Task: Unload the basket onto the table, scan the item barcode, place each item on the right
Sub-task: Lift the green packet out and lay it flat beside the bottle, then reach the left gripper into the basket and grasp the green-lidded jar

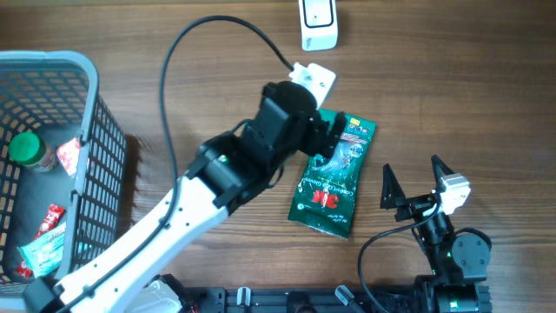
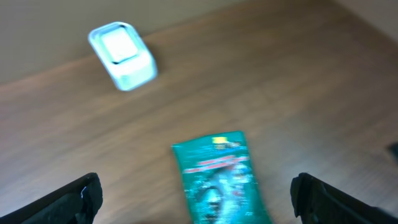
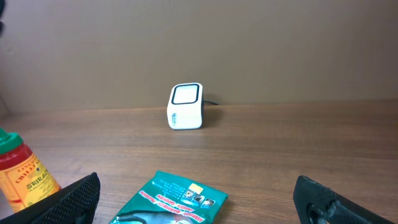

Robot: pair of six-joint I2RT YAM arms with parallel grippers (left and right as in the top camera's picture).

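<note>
Left gripper [image 2: 196, 182]: gapes wide, grips nothing, hovers over top of green packet [image 1: 334, 178] flat on table [image 1: 478, 87], near white scanner [image 1: 319, 24]. Right gripper [image 1: 410, 165]: gapes wide too, empty, near packet's right edge.

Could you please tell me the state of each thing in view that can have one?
Left tool, open, above the green packet, holding nothing.
Right tool, open, empty.
Green packet, lying flat on the table, not gripped.
Scanner, standing upright near the table's far edge.
Basket, upright, with several items inside.
</note>
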